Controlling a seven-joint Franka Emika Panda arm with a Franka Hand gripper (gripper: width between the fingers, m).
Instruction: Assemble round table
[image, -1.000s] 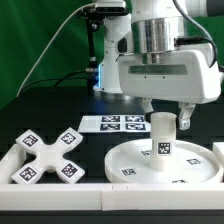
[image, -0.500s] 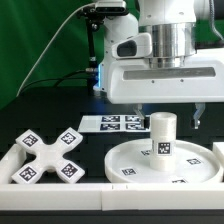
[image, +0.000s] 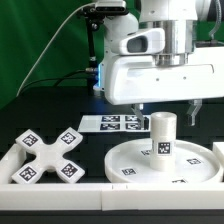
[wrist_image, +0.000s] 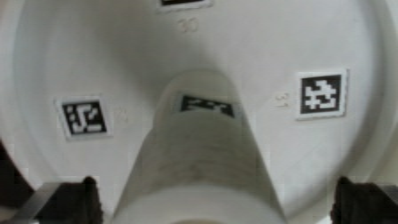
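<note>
Gripper (image: 168, 107): hung over the post (image: 162, 135) with jaws wide apart, holding nothing; post stood upright on the round disc (image: 128, 158); cross base (image: 48, 155) lay flat on the table (image: 50, 118), to the exterior view's left of the disc.

The marker board (image: 115, 123) lies on the black table (image: 50, 118) (green backdrop (image: 40, 40) behind).

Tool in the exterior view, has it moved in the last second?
Yes. The tool has turned in place over the cylinder post, which stayed put.
</note>
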